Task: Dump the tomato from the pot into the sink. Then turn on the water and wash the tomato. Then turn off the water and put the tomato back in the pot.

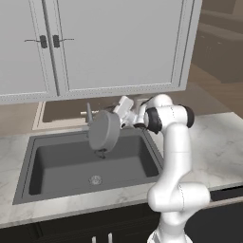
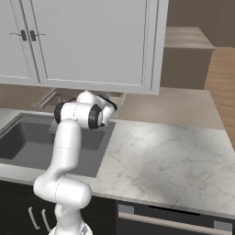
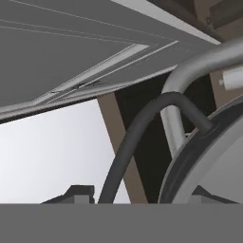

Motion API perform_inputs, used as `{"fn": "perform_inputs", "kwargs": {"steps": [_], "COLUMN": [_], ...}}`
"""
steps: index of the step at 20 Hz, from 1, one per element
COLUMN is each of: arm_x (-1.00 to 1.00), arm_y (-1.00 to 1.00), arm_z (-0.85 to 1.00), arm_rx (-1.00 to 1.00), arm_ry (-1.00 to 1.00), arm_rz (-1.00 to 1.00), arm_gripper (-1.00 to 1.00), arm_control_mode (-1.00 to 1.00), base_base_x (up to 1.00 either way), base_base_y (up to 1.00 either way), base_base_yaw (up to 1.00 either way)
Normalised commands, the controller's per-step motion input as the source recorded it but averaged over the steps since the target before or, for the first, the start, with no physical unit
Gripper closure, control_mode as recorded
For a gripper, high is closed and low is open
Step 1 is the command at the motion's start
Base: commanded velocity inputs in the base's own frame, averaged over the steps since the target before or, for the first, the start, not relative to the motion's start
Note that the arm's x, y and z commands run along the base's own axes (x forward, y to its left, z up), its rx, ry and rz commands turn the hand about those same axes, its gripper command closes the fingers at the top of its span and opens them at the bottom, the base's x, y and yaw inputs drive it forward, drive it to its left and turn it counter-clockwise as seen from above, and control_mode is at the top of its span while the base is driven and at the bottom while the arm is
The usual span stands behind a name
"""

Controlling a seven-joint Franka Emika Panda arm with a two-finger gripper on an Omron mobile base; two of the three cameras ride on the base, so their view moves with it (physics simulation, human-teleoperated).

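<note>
- Nearest the hand camera: the pot (image 3: 209, 156), its rim and dark loop handle close against the lens, with the curved faucet (image 3: 190, 76) just behind it.
- Left base view, from the left: the sink (image 1: 33, 161) is dry, with its drain (image 1: 95, 180) bare. No stream of water can be seen.
- Above the basin's middle, the pot (image 1: 103, 131) is tipped nearly on edge, its underside toward the camera, close beside the faucet (image 1: 88, 114).
- To its right, the gripper (image 1: 124, 114) meets the pot's rim. Judged clenched on the pot, since the pot hangs over the basin with nothing else supporting it; the fingers themselves are hidden.
- The tomato cannot be made out in the basin or the pot; its position cannot be told.
- Stage, as judged: dumping under way.
- Risk: the pot sits tight against the faucet, and further tilt could knock it.
- Risk: an edge grip on a tilted pot may slip, dropping it into the basin.
</note>
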Motion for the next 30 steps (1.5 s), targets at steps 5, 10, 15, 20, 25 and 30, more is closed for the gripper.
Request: {"fn": "perform_inputs", "kwargs": {"steps": [5,10,15,20,25,30], "arm_x": [0.20,0.05,-0.06,-0.40,-0.36,-0.25], "arm_y": [-0.12,-0.13,-0.06,0.00,0.00,-0.08], "arm_z": [-0.01,0.00,0.04,0.28,0.35,0.49], "arm_rx": [0.15,0.12,0.02,-0.14,-0.23,-0.25], "arm_ry": [0.05,0.02,-0.01,-0.10,-0.09,-0.08], "arm_rz": [0.00,0.00,-0.02,-0.12,-0.18,-0.18], "arm_gripper": [1.00,1.00,1.00,1.00,1.00,1.00], "arm_control_mode": [-1.00,-1.00,-1.00,-1.00,-1.00,-1.00], "base_base_x": [0.00,0.00,0.00,0.00,0.00,0.00], "base_base_y": [0.00,0.00,0.00,0.00,0.00,0.00], "base_base_yaw": [0.00,0.00,0.00,0.00,0.00,0.00]}}
